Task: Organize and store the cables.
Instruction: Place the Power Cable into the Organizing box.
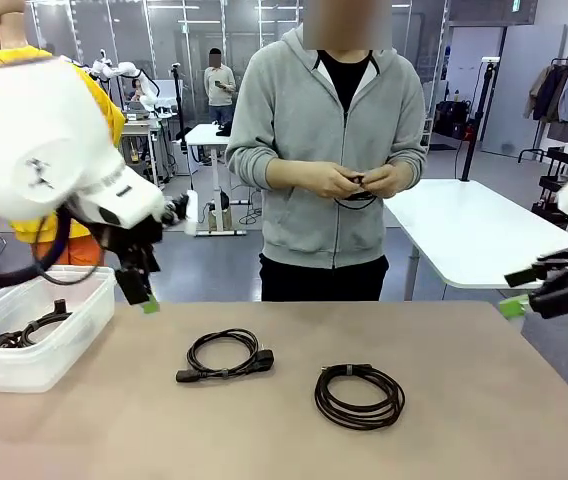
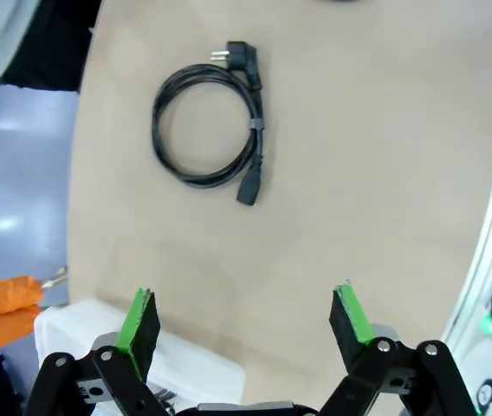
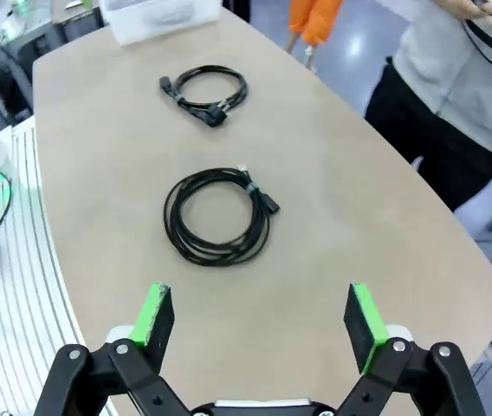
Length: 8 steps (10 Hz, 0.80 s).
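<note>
Black coiled cables (image 1: 260, 358) lie at the beige desk's (image 1: 464, 420) middle; left tool (image 2: 246, 321) and right tool (image 3: 259, 316) hang wide open, empty.

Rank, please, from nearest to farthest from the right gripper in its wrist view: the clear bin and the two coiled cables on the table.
1. Larger coil, mid-table, just ahead of the right gripper.
2. Smaller coil, farther along.
3. Clear bin, at the far end.
</note>
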Each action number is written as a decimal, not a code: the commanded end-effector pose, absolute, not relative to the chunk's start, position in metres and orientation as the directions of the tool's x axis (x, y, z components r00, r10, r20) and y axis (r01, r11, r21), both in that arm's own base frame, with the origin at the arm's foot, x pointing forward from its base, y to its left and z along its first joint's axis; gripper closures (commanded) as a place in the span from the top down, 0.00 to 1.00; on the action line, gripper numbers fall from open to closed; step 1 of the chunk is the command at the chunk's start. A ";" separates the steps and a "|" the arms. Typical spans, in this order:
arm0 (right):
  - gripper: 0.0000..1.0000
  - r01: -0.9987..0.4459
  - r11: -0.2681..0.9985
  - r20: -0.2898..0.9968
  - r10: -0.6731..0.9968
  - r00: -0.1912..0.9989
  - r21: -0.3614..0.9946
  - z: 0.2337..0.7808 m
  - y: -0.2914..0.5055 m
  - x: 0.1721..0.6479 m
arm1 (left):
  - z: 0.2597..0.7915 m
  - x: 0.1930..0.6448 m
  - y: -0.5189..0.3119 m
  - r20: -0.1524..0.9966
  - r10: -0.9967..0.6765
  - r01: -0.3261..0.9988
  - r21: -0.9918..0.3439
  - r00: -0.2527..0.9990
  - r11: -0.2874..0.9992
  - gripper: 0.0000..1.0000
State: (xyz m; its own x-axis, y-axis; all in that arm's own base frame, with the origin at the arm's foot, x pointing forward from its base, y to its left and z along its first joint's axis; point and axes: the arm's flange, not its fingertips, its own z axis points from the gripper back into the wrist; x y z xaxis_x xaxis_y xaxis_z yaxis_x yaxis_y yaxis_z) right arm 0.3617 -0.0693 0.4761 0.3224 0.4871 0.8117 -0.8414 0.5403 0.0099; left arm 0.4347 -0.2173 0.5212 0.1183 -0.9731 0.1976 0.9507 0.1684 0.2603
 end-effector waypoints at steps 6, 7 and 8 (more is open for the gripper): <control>1.00 -0.778 0.627 0.804 0.439 0.401 0.046 0.472 -0.079 0.354 | 0.489 0.450 -0.242 0.174 -0.979 0.964 0.220 0.110 0.148 1.00; 1.00 -0.778 0.627 0.804 0.439 0.401 0.046 0.472 -0.079 0.354 | 0.489 0.450 -0.242 0.174 -0.979 0.964 0.220 0.110 0.148 1.00; 1.00 -0.778 0.627 0.804 0.439 0.401 0.046 0.472 -0.079 0.354 | 0.489 0.450 -0.242 0.174 -0.979 0.964 0.220 0.110 0.148 1.00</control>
